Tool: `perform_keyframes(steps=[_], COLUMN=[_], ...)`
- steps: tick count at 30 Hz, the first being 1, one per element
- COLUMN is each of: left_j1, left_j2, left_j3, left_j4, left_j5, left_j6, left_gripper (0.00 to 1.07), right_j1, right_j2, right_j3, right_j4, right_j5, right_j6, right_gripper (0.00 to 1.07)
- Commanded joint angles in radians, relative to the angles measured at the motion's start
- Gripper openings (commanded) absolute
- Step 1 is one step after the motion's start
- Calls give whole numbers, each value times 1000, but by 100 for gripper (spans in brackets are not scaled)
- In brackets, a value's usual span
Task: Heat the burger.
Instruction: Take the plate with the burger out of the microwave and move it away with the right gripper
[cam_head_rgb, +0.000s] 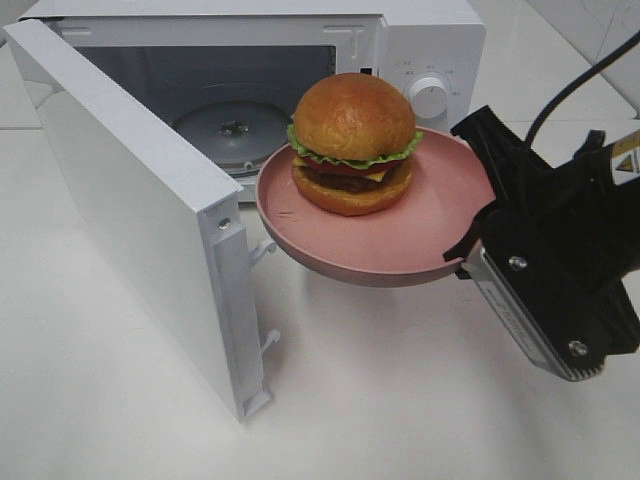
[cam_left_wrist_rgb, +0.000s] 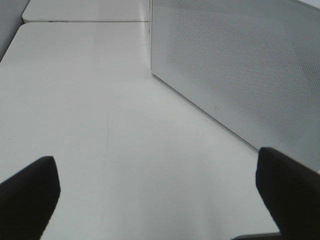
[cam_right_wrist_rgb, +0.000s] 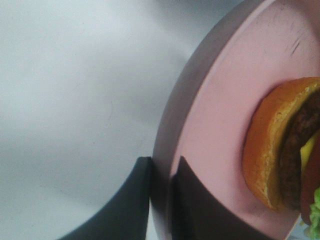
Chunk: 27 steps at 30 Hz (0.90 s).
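- Right gripper (cam_head_rgb: 478, 243) pinched tight on the pink plate (cam_head_rgb: 420, 235) rim, plate held up off the table.
- Burger (cam_head_rgb: 353, 143) sitting on it, just outside the open microwave (cam_head_rgb: 420, 40).
- Left gripper (cam_left_wrist_rgb: 157, 195) spread wide, holding nothing.
- Mid-carry; next, probably slide it level onto the turntable (cam_head_rgb: 228, 130).

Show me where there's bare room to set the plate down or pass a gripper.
Free: the microwave cavity, only its turntable inside; white table in front of the open door. Crowded: the doorway gap, where the right gripper holds the pink plate with the burger.
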Motion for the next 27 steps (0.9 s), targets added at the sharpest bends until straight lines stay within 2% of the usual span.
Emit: perform_keyframes(steps=[1, 8, 13, 22, 27], left_j1=[2, 2, 2, 2, 2], left_j2=[-17, -17, -17, -17, -17], left_j3=[-1, -1, -1, -1, -1], left_j4=[-6, -6, -6, -6, -6], left_j5=[2, 2, 2, 2, 2], left_j6=[-5, -5, -5, -5, -5], left_gripper=[100, 100, 100, 100, 100], right_j1=[-5, -5, -5, -5, -5], right_j2=[-81, -219, -318, -404, -407], right_j3=[31, 119, 166, 181, 181], right_j4=[-18, -70, -216, -369, -482], right_j5=[-26, 1, 57, 125, 183], right_j6=[31, 129, 309, 548, 766], right_gripper=[0, 0, 0, 0, 0])
